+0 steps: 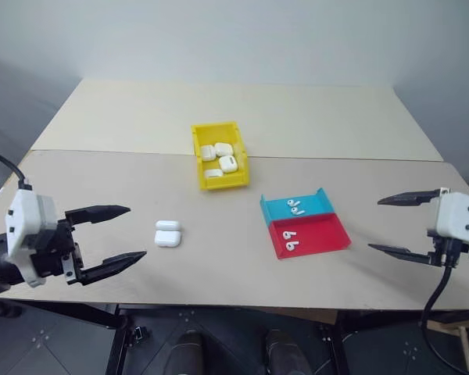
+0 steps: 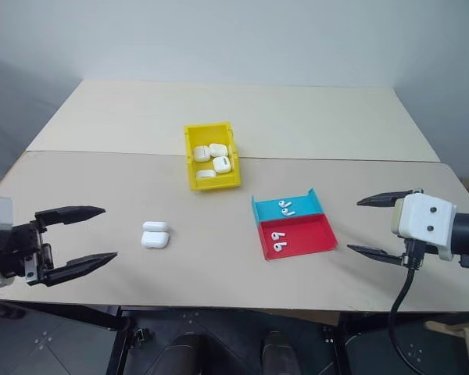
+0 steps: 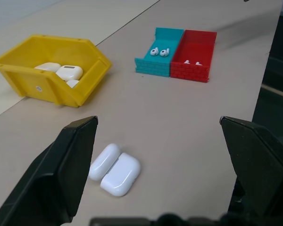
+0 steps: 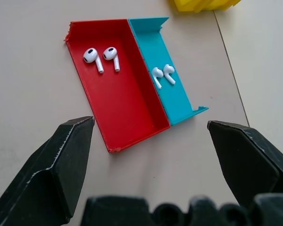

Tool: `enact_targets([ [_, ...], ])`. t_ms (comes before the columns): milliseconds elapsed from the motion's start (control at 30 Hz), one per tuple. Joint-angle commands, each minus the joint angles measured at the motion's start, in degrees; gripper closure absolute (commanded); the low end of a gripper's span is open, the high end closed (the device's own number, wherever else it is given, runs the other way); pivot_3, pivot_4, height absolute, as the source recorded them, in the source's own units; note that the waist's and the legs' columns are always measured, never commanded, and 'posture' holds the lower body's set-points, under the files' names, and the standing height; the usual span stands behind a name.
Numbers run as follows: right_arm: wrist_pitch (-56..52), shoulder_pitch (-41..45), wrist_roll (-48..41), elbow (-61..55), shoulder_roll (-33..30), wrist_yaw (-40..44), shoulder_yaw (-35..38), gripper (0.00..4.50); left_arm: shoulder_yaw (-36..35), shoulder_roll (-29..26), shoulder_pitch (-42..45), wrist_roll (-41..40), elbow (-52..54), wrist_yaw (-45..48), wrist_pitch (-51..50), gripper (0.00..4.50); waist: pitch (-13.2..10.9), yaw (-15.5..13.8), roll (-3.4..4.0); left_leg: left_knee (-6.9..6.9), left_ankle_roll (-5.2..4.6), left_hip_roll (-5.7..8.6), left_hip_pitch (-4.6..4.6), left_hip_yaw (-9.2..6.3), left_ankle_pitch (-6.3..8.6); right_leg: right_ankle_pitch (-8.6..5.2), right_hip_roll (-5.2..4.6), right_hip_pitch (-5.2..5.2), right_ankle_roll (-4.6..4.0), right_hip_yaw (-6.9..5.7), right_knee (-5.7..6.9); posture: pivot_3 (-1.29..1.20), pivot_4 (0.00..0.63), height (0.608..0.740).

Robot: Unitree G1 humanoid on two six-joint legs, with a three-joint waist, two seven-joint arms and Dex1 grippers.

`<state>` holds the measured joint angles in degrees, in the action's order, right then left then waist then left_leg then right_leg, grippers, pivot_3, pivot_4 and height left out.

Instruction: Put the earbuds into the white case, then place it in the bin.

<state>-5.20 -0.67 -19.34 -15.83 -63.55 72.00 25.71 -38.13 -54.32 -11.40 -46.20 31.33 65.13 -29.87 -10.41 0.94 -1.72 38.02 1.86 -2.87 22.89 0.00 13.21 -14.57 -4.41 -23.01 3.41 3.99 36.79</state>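
Earbuds (image 4: 100, 57) lie paired in red tray (image 4: 127, 110), white case (image 1: 168, 233) lid-open on table (image 1: 219, 258) near spread, empty left gripper (image 1: 116, 236); right gripper (image 1: 399, 225), likewise spread, should pinch one stem squarely.

The bin (image 1: 200, 148) is yellow, the case (image 1: 168, 233) white, the trays (image 1: 328, 234) blue and red, the earbuds (image 4: 100, 55) white.

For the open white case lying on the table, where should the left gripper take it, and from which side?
Across the base half of the white case, from above, fingers on its two long sides. It lies flat and open with its lid folded out beside it, apart from other things; the left gripper is open and nearest.
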Motion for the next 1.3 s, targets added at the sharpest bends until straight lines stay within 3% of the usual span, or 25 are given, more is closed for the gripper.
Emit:
enact_targets([
  [33, 1.54, 0.60, -0.48, -0.62, 0.06, -0.22, 0.59, 0.04, -2.67, -0.53, 0.03, -2.19, 2.67, -0.87, -0.88, 0.00, 0.00, 0.03, 0.00, 0.00, 0.00, 0.00, -0.01, 0.00, 0.00, 0.00, 0.00, 0.00, 0.00, 0.00, 0.01, 0.00, 0.150, 0.740],
  [233, 2.26, 2.84, -0.20, 1.08, -0.39, -0.39, -0.90, 0.04, -2.09, 0.24, 0.62, -0.08, 6.88, -10.33, -2.91, 0.00, 0.00, 0.13, 0.00, 0.00, 0.00, 0.00, -0.02, 0.00, 0.00, 0.00, 0.00, 0.01, 0.00, 0.01, 0.01, 0.00, 0.150, 0.740],
  [467, 2.19, 4.05, -0.02, 2.04, -1.05, -0.24, -1.48, 0.04, 3.32, 0.15, 3.72, -1.15, 22.59, -39.16, -21.41, 0.00, 0.00, -0.09, -0.02, 0.00, 0.00, 0.01, 0.00, -0.04, 0.00, 0.01, -0.01, 0.02, 0.01, 0.01, 0.02, 0.00, 0.150, 0.740],
  [700, 2.05, 5.59, 1.54, 3.26, -1.51, -0.38, -3.79, 0.04, 8.93, -3.40, 17.90, -20.88, 24.44, -67.22, -45.63, 0.00, 0.04, 0.04, 0.00, 0.03, 0.00, 0.02, -0.09, -0.09, 0.00, 0.01, 0.00, 0.07, 0.01, 0.01, 0.13, 0.00, 0.150, 0.740],
  [767, 1.60, 5.93, 1.58, 3.59, -1.92, -0.08, -4.13, 0.04, 11.53, -9.97, 18.69, -35.90, 20.62, -81.42, -43.30, 0.00, 0.00, 0.32, -0.10, 0.03, 0.00, 0.03, -0.09, -0.08, 0.00, 0.01, -0.02, 0.04, 0.01, 0.07, 0.16, 0.00, 0.150, 0.740],
  [867, 1.76, 6.10, 1.99, 3.98, -2.23, 0.04, -4.58, 0.04, 18.77, -24.82, 17.70, -59.75, 15.79, -99.99, -28.88, 0.00, -0.02, 0.32, -0.13, 0.03, 0.00, 0.00, -0.06, -0.11, 0.00, -0.01, -0.03, -0.05, -0.01, 0.09, 0.26, 0.00, 0.150, 0.740],
  [933, 1.10, 6.37, 2.24, 3.93, -2.50, -0.10, -5.23, 0.04, 23.96, -32.11, 16.53, -66.01, 14.86, -103.07, -20.78, 0.00, -0.01, 0.08, -0.12, 0.02, 0.00, 0.04, -0.09, -0.06, 0.00, -0.01, -0.10, -0.03, -0.02, 0.12, 0.24, 0.00, 0.150, 0.740],
  [1033, -0.21, 7.28, 2.14, 4.01, -2.74, -0.32, -6.39, 0.04, 30.45, -37.66, 15.41, -66.80, 16.64, -106.67, -11.64, 0.00, 0.01, -0.02, -0.01, 0.01, 0.01, 0.06, -0.14, 0.04, 0.00, -0.02, -0.08, 0.01, -0.03, 0.13, 0.21, 0.00, 0.150, 0.740],
  [1167, -0.93, 8.10, 2.17, 4.44, -2.64, -0.21, -7.55, 0.04, 42.13, -35.24, 20.42, -66.80, 16.94, -115.37, -5.63, 0.00, 0.03, -0.18, 0.04, -0.03, 0.02, 0.05, -0.15, 0.05, 0.00, -0.04, -0.02, 0.01, -0.08, 0.12, 0.21, 0.00, 0.150, 0.740],
  [1300, -2.05, 7.81, 2.03, 4.21, -2.94, -0.24, -7.55, 0.04, 52.72, -19.13, 30.20, -66.80, 12.97, -133.55, -1.83, 0.00, 0.04, -0.77, 0.06, -0.03, 0.03, 0.07, -0.36, 0.02, -0.01, -0.04, -0.03, 0.32, -0.08, 0.08, 0.10, 0.00, 0.150, 0.740],
])
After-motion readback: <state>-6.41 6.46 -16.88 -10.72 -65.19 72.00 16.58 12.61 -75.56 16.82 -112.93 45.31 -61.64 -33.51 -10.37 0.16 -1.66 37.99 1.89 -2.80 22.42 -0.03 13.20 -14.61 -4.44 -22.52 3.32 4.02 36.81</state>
